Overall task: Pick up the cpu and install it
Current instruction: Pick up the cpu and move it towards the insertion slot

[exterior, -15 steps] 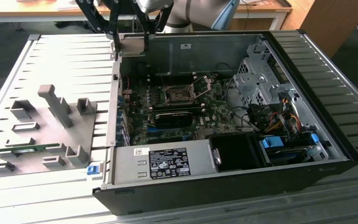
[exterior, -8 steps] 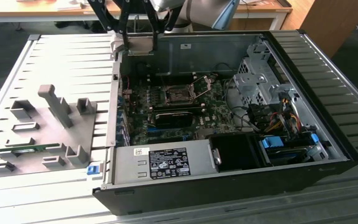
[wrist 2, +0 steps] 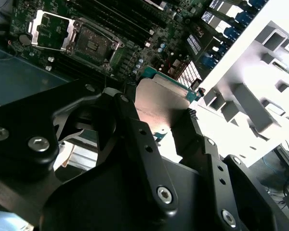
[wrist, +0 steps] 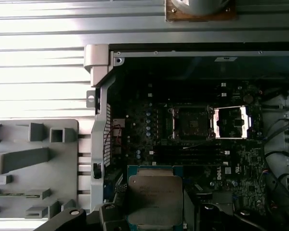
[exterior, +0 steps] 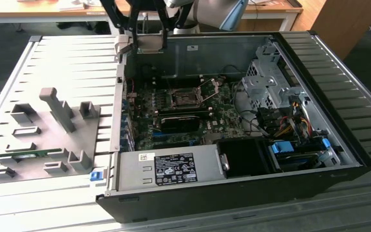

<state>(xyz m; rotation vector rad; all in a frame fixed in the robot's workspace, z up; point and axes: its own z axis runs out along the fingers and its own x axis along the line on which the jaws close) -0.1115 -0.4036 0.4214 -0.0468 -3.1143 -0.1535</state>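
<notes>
**A:** What is laid out here?

**B:** A pale, slatted metal desk (exterior: 63, 53) carries an open black computer case (exterior: 237, 193). The case lies on its side with the green motherboard (exterior: 148, 131) facing up. Just beside it, on the exterior view's left, sits a grey tray (exterior: 50, 130) of moulded holders. A green memory stick (exterior: 27, 154) lies in one of the tray's slots.

**A:** Where is the cpu?

**B:** The cpu (wrist: 154, 195) is up in the air, not on the board. In the exterior view it hangs over the far corner of the case, on that view's left, about level with the rim of the case wall. Both wrist views show its shiny silver-grey top and thin greenish rim, and it looks roughly flat.

**A:** And the end effector?

**B:** The end effector (wrist 2: 160, 103) is pinching the cpu. Its two black fingers (wrist 2: 135, 130) press against opposite edges of the chip, one on each side.

**A:** Is the socket ready?

**B:** The dark square socket (wrist: 190, 122) sits near the middle of the motherboard and is uncovered. Its hinged metal frame (wrist: 231, 121) is swung open and lies just beside it. The cpu is well apart from the socket, nearer the case wall. A silver power supply (exterior: 166, 169) fills the near end of the case.
</notes>
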